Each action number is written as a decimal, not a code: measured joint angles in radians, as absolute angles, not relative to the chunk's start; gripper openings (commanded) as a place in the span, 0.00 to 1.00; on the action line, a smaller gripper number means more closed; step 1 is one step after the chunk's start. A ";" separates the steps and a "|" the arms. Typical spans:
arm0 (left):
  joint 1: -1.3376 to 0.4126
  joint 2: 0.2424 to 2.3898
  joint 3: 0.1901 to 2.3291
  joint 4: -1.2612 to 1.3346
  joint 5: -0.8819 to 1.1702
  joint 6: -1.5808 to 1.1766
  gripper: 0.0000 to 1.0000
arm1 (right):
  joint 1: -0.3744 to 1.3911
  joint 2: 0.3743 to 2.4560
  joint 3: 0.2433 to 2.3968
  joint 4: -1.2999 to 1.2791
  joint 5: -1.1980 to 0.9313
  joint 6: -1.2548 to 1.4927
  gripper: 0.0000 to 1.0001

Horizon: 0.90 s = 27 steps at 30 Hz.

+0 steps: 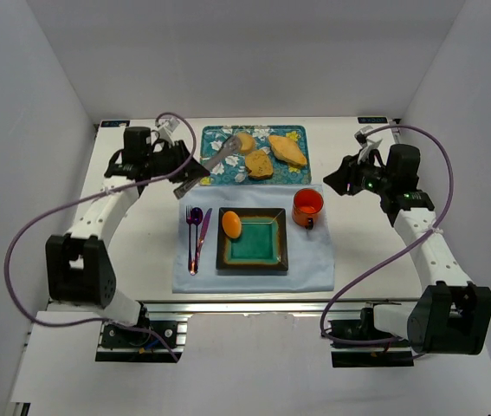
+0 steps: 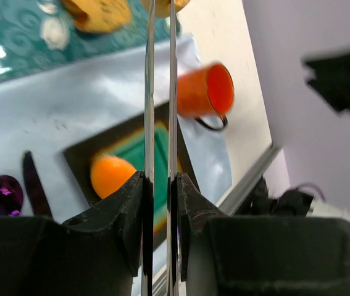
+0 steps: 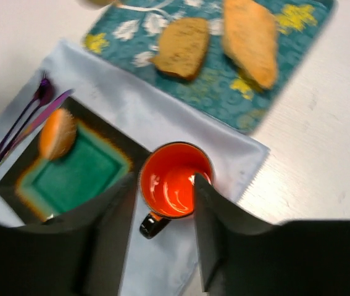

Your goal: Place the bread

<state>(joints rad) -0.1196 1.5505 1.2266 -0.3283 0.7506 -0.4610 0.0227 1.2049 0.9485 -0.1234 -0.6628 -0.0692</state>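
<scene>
One orange roll (image 1: 231,225) lies on the plate (image 1: 281,253) and two more bread pieces (image 1: 260,165) on the tray (image 1: 297,133), while the left hand (image 2: 160,179) clamps tongs (image 1: 217,159) holding a round bun and the right hand (image 3: 165,179), fingers slightly apart, holds nothing near the one mug (image 3: 181,161).

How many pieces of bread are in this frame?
4. An orange roll sits on the square plate; a round bun is held in the tongs, and a brown slice and a long loaf lie on the patterned tray. None seems hidden.
</scene>
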 measured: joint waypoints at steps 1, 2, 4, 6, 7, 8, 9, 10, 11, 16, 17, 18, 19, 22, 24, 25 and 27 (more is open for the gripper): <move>-0.125 1.513 1.195 -0.336 0.762 -0.448 0.04 | 0.022 1.213 0.952 -0.124 -0.622 -0.055 0.62; -0.135 1.475 1.159 -0.337 0.774 -0.429 0.04 | 0.022 1.218 0.955 -0.123 -0.573 -0.039 0.64; -0.159 1.427 1.103 -0.355 0.787 -0.398 0.04 | 0.022 1.229 0.965 -0.123 -0.472 -0.005 0.71; -0.186 1.399 1.058 -0.383 0.789 -0.368 0.04 | 0.022 1.235 0.973 -0.122 -0.393 0.014 0.76; -0.200 1.391 1.040 -0.401 0.788 -0.354 0.04 | 0.021 1.235 0.975 -0.121 -0.363 0.019 0.79; -0.213 1.383 1.021 -0.418 0.786 -0.341 0.04 | 0.021 1.235 0.975 -0.122 -0.339 0.020 0.80; -0.228 1.377 1.006 -0.438 0.780 -0.327 0.04 | 0.020 1.235 0.975 -0.122 -0.323 0.020 0.80; -0.243 1.372 0.994 -0.460 0.771 -0.313 0.04 | 0.020 1.234 0.975 -0.124 -0.314 0.019 0.83; -0.255 1.370 0.988 -0.480 0.763 -0.302 0.04 | 0.020 1.233 0.975 -0.125 -0.311 0.019 0.83; -0.326 1.370 0.983 -0.570 0.687 -0.242 0.05 | 0.019 1.201 0.972 -0.127 -0.314 0.015 0.84; -0.337 1.370 0.983 -0.580 0.675 -0.235 0.05 | 0.019 1.196 0.972 -0.126 -0.317 0.015 0.84; -0.350 1.371 0.983 -0.590 0.663 -0.227 0.06 | 0.019 1.190 0.972 -0.127 -0.318 0.015 0.84; -0.361 1.373 0.983 -0.599 0.651 -0.220 0.08 | 0.019 1.187 0.972 -0.127 -0.319 0.015 0.84; -0.388 1.390 0.984 -0.624 0.624 -0.198 0.19 | 0.012 1.185 0.972 -0.131 -0.326 0.015 0.84; -0.406 1.409 0.986 -0.647 0.606 -0.183 0.37 | -0.002 1.185 0.971 -0.132 -0.331 0.015 0.84; -0.414 1.420 0.989 -0.661 0.598 -0.174 0.42 | -0.009 1.185 0.971 -0.132 -0.332 0.015 0.84; -0.425 1.435 0.998 -0.682 0.583 -0.162 0.53 | -0.018 1.185 0.970 -0.133 -0.337 0.015 0.85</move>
<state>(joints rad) -0.4252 1.4349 0.9977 -0.6819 0.5835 -0.1623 -0.0181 1.1854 0.9699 -0.1326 -0.3374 0.0151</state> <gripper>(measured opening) 0.442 0.844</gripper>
